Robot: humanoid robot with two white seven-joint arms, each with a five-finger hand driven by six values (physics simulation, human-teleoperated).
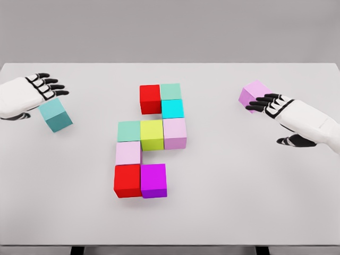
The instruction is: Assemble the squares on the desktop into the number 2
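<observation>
Several coloured cubes sit joined at the table's middle. A red cube [150, 99] and a mint cube [170, 91] form the top row, with a cyan cube [172, 108] under the mint one. Below lie a mint cube [128, 130], a yellow-green cube [152, 134] and a pale pink cube [175, 133]. A light pink cube [128, 153], a red cube [127, 180] and a magenta cube [153, 180] close the bottom. My left hand [50, 86] hovers with spread fingers just above a loose teal cube [56, 115]. My right hand [261, 103] stretches its fingers over a tilted violet cube [254, 95].
The white table [239, 202] spans the view, its front edge near the bottom and its far edge against a grey wall.
</observation>
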